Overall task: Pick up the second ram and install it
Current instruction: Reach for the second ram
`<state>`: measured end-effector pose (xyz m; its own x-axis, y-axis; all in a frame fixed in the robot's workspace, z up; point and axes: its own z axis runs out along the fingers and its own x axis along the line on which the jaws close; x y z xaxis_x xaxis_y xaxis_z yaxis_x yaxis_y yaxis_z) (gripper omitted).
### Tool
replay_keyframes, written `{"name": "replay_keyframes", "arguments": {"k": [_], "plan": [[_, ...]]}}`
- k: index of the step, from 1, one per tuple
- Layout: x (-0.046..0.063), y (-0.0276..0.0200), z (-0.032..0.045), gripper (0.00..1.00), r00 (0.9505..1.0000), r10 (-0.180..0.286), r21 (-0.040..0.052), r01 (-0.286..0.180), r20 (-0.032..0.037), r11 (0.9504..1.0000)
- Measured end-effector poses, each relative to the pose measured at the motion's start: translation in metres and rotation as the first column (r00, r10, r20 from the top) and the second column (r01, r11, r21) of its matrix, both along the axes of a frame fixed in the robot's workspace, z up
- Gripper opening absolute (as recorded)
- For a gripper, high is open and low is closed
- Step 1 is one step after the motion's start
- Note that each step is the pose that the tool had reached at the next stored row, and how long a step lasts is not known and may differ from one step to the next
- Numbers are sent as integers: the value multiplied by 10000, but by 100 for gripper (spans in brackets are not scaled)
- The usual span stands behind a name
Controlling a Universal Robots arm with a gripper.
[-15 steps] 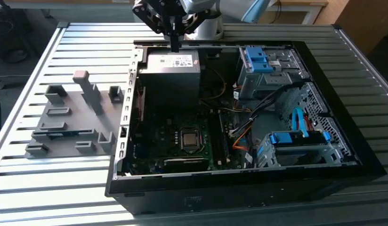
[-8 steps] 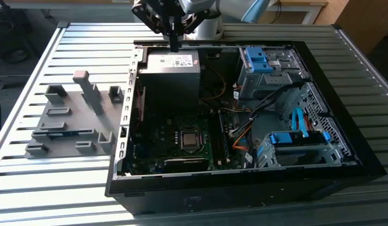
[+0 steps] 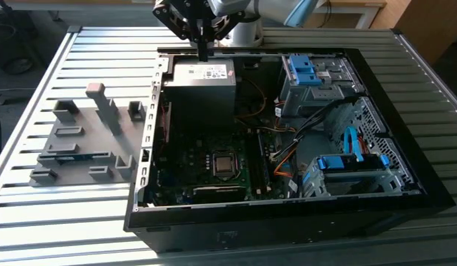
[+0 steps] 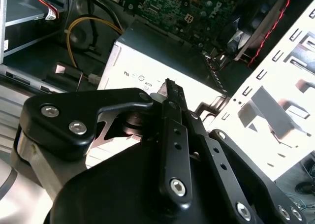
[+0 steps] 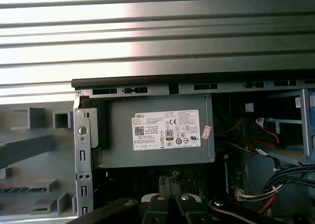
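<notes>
The second ram (image 3: 70,158) is a thin blue strip lying in a slot of the grey fixture (image 3: 84,138) on the table, at the exterior view's left of the open computer case (image 3: 288,205). In the first wrist view the second ram (image 5: 20,189) shows as a dark blue strip in the fixture (image 5: 29,150). My gripper (image 3: 204,54) hangs over the back edge of the case, just above the grey power-supply box (image 3: 204,72), far from the ram. Its fingers (image 4: 170,93) are pressed together with nothing between them, and in the first wrist view the gripper (image 5: 170,182) points at the power-supply box (image 5: 157,133).
Inside the case lie the motherboard (image 3: 213,166), loose cables (image 3: 288,144) and blue-latched drive bays (image 3: 347,166). Upright grey posts (image 3: 102,102) stand on the fixture. The slatted metal table (image 3: 66,233) runs all around the case.
</notes>
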<state>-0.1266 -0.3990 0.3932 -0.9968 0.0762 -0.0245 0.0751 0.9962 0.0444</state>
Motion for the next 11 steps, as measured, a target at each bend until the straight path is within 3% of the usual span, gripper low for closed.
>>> {"name": "replay_keyframes", "arguments": {"k": [11], "plan": [[-64, 1, -3, 11, 10000, 0, 0, 0, 0, 10000]]}}
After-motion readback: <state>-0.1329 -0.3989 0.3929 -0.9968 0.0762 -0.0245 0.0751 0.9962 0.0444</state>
